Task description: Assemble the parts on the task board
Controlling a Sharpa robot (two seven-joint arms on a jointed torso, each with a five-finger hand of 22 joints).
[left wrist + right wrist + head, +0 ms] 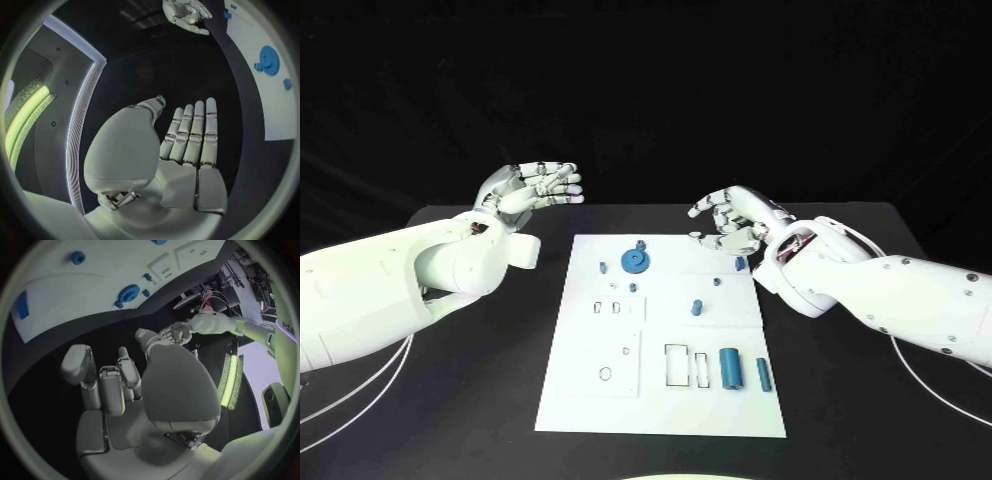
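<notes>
Left arm (401,285): white, enters from the left edge, forearm angled up and inward. Left hand (531,188): silver, raised, palm open, fingers (190,132) extended side by side and slightly apart, thumb set off to one side; holds nothing. Right arm (891,295): white, enters from the right edge, forearm angled up and inward. Right hand (736,218): silver, raised, fingers (106,385) loosely curled forward and apart, thumb separate; holds nothing. The two hands stand well apart, facing one another, at about the same height.
</notes>
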